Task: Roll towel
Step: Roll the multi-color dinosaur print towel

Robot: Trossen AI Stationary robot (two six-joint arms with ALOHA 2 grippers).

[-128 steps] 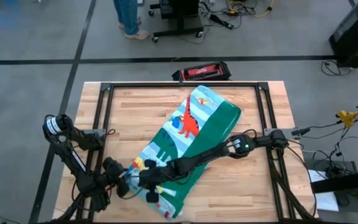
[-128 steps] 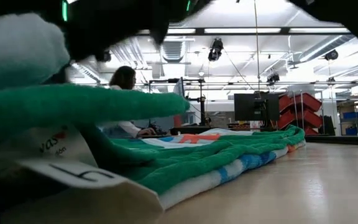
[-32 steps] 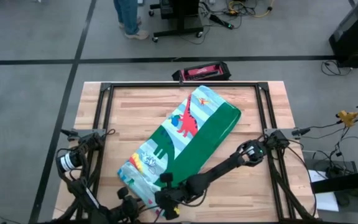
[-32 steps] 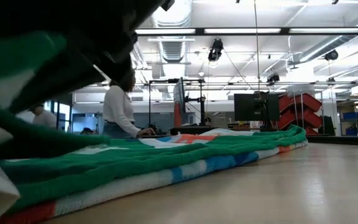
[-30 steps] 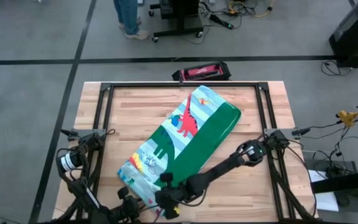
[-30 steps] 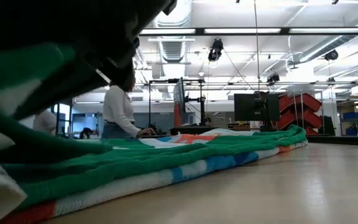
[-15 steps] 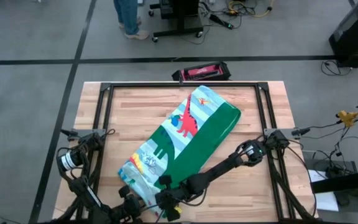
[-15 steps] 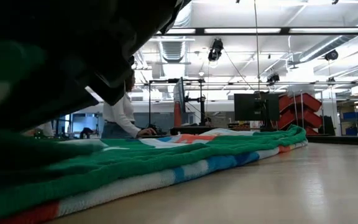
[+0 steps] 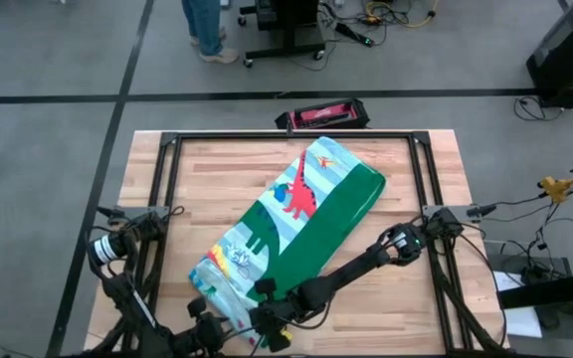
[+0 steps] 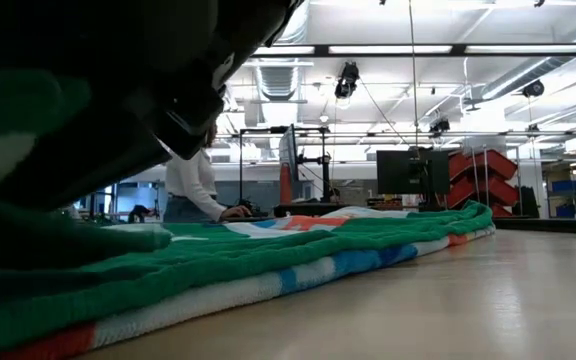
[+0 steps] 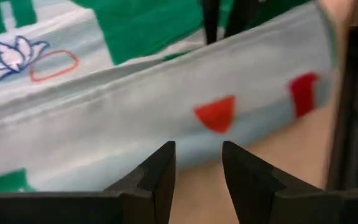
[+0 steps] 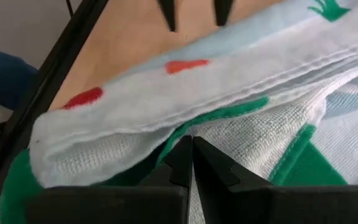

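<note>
Lying diagonally on the light wooden tabletop (image 9: 217, 184) is the soft folded towel with green border and pale blue centre printed with dinosaurs (image 9: 296, 224), one end reaching toward the far edge and the other toward the near edge. The right claw (image 9: 267, 323) is sitting at the near end of the towel, fully clenched, its tips pressing into the folded layers; whether cloth is caught between them I cannot tell. The left claw (image 11: 194, 165) is waiting just beside the same near end, its fingers standing apart and released, grasping nothing. In the low view, a person in a white top (image 10: 193, 185) is standing far behind the towel.
</note>
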